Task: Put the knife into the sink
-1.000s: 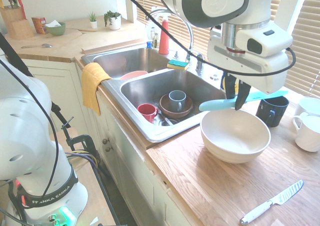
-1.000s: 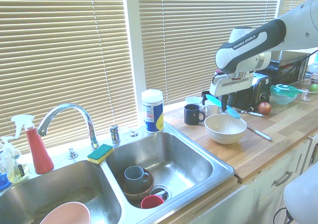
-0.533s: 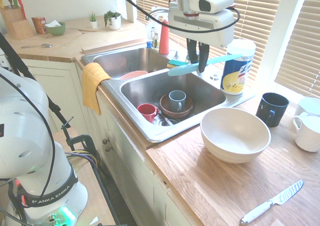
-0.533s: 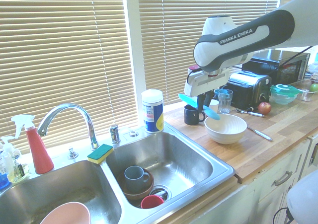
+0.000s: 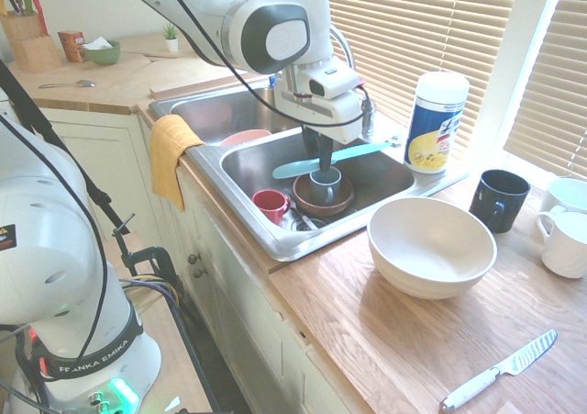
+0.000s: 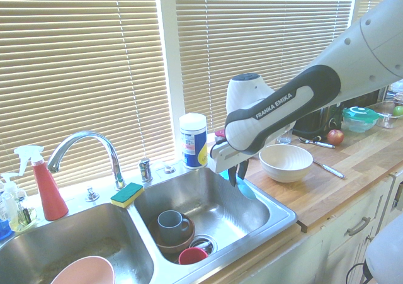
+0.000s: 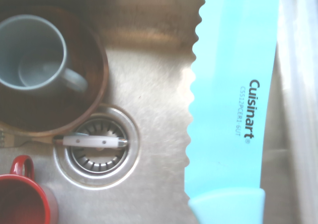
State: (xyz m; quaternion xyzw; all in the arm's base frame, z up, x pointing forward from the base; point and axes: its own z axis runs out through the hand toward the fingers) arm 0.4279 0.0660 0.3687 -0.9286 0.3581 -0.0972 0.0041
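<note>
One gripper is clamping its fingers on the turquoise serrated knife, which is hanging above the right-hand basin of the stainless steel double sink in the second exterior view.

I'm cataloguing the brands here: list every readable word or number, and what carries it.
"Cuisinart": turquoise knife
"C5512PCER1-6UT", apparently: same blade, small
"FRANKA EMIKA": arm and its base
Too small or blurred: wipes canister
</note>
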